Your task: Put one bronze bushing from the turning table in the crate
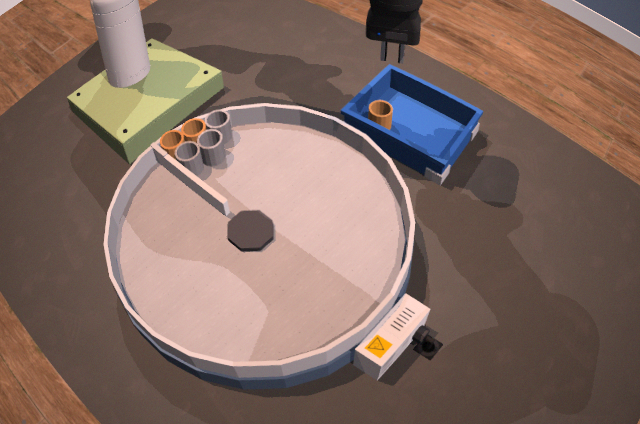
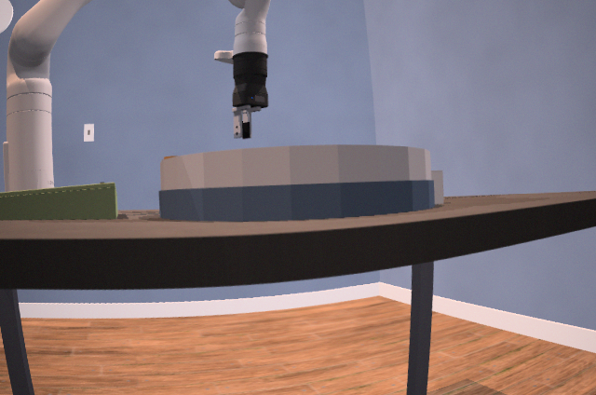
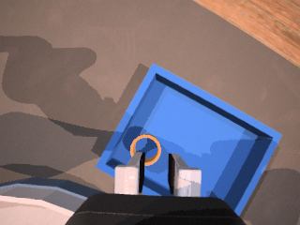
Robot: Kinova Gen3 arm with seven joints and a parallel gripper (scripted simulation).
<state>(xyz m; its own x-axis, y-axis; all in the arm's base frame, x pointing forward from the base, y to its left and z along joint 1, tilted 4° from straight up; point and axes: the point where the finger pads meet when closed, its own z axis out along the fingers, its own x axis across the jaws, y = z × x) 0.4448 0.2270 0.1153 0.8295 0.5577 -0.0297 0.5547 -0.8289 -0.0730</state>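
Bronze bushings were split between two places on the dark brown tabletop (image 1: pixel 516 279). The large round turning table (image 1: pixel 155 326), with its pale raised rim and blue underside, filled the middle of the tabletop, a dark octagonal hub (image 1: pixel 250 230) at its centre and a straight pale divider wall (image 1: pixel 191 180) running from near the hub to the rim. The white robot arm (image 1: pixel 116 21) stood on a green square base plate (image 1: pixel 82 104) beside it. A blue rectangular crate (image 1: pixel 460 137) sat just beyond the rim, apart from it. The black two-finger gripper (image 1: pixel 392 51) hung above the crate's left end, its fingers narrowly parted with nothing between them. One upright bronze bushing (image 1: pixel 381 113) stood inside the crate near its left end. Against the divider at the rim clustered two more bronze bushings (image 1: pixel 181 135) and three grey bushings (image 1: pixel 209 142), all upright and touching.
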